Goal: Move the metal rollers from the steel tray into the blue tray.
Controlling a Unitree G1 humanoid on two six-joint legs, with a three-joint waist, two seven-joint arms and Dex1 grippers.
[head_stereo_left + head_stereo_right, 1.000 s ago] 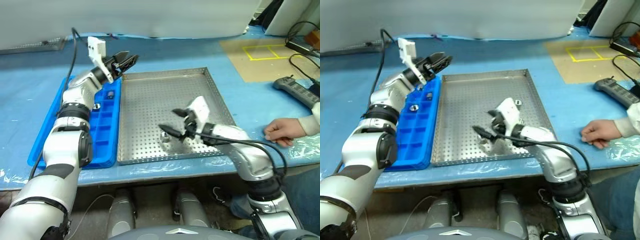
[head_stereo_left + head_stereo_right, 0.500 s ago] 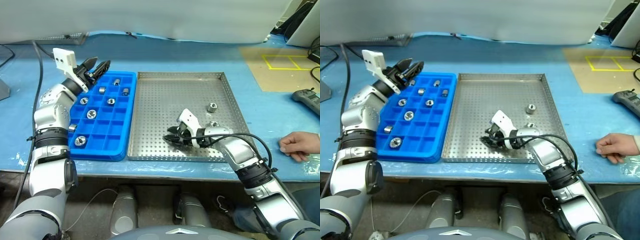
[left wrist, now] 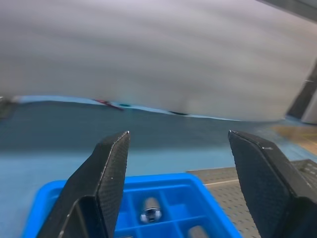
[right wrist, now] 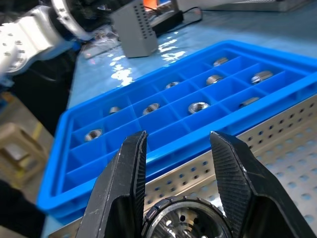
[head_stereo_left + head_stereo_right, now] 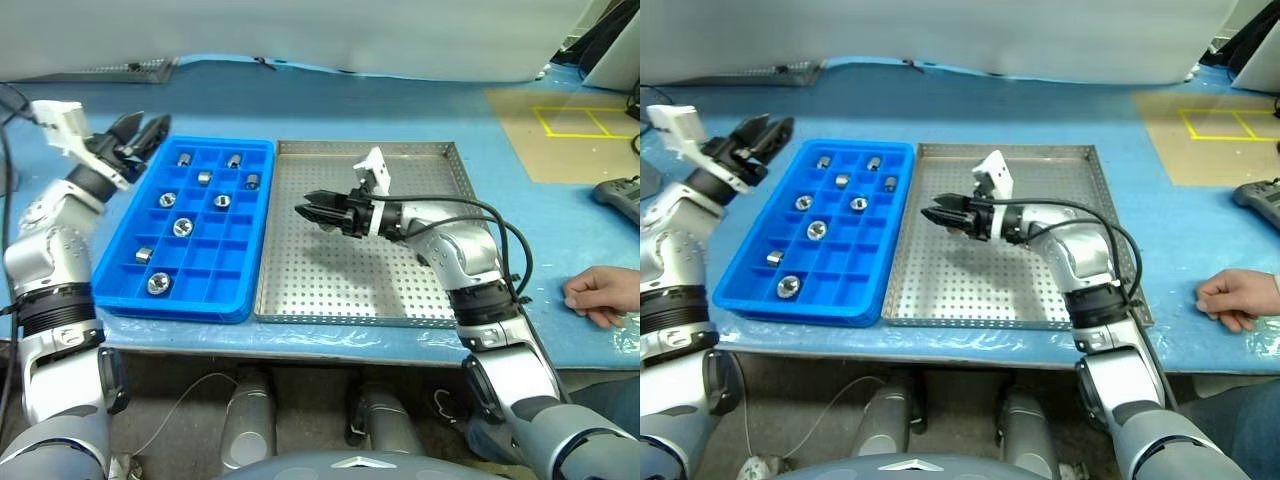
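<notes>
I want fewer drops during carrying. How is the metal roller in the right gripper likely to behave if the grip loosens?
The metal roller looks shiny with a ridged rim, but it could still slip between the right gripper's fingers. It is a short cylinder, so it would likely roll on the steel tray. Being solid-looking metal, it probably feels heavy for its size.

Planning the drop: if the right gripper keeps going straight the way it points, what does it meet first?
Probably the blue tray: the right gripper, holding a roller, points level across the steel tray toward it; height unclear.

no readable text, labels, brand marks or numbers anywhere in these views; nothing printed on any surface can be made out.
</notes>
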